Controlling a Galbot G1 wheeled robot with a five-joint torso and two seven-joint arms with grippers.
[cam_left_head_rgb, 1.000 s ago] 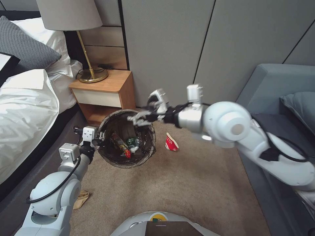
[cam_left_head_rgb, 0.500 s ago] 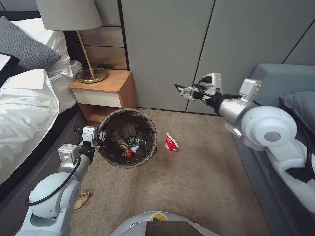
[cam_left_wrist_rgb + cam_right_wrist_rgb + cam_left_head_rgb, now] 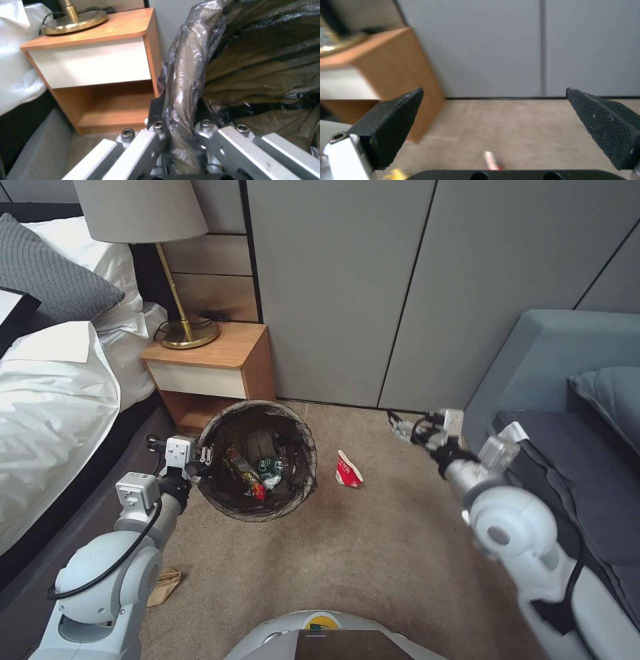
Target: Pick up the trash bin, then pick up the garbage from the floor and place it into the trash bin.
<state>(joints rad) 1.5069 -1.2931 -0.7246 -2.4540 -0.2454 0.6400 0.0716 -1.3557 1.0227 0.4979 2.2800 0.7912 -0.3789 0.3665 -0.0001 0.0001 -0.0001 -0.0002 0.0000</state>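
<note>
The rim of the bag-lined trash bin [image 3: 259, 460], beside the nightstand [image 3: 212, 367], is clamped by the left gripper [image 3: 200, 459]. A red-and-white wrapper [image 3: 348, 471] is seen on the carpet [image 3: 373, 553]. Further right, the right gripper [image 3: 398, 425] is held low with fingers spread wide, empty.

Head camera looks down at the floor [image 3: 373, 553]. Left wrist camera sits close against the bin [image 3: 186, 82]. Right wrist camera faces the wall; all views share the nightstand [image 3: 220, 363] at 11 o'clock.

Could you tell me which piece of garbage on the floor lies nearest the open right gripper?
The red and white wrapper, lying right of the trash bin, is nearest the right gripper; the brown paper bag lies beside the left arm.
</note>
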